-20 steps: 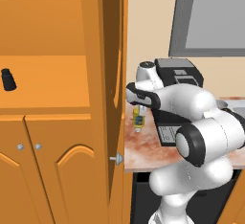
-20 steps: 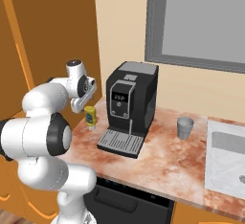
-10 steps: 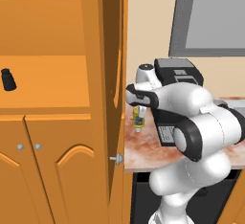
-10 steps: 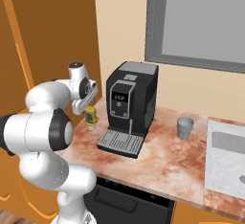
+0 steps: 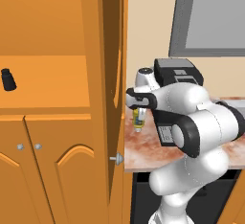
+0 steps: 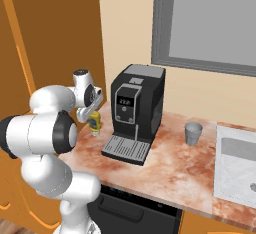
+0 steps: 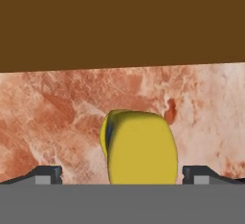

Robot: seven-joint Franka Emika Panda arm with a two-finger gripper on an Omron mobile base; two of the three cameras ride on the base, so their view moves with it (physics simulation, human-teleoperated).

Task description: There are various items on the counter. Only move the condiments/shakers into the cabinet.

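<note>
**Mustard bottle lined up between spread fingers, cabinet door close by**

The tool [image 7: 122,177] hangs straight over the mustard bottle [image 7: 139,146], its two dark fingertips [image 7: 48,174] spread wide with the yellow body sitting between them and nothing yet pinched. The bottle [image 5: 139,118] stands on the tabletop [image 6: 165,163] close to its cabinet-side edge, just beside the open door of the cabinet [image 5: 103,74].

From here the risks look plain to me. The bottle seems slightly off-centre between the fingertips, so one pad may touch first when they close and nudge or tip it toward the edge. If the grip lands too high on the rounded top, the bottle could squirt out. The door stands right beside the wrist, so a lift and swing toward the shelf could clip it.

Just beyond the bottle sits the coffee machine [image 6: 132,113], near enough for the arm to brush. Farther off, inside the cabinet, the black shaker [image 5: 7,80] already rests on a shelf.
</note>
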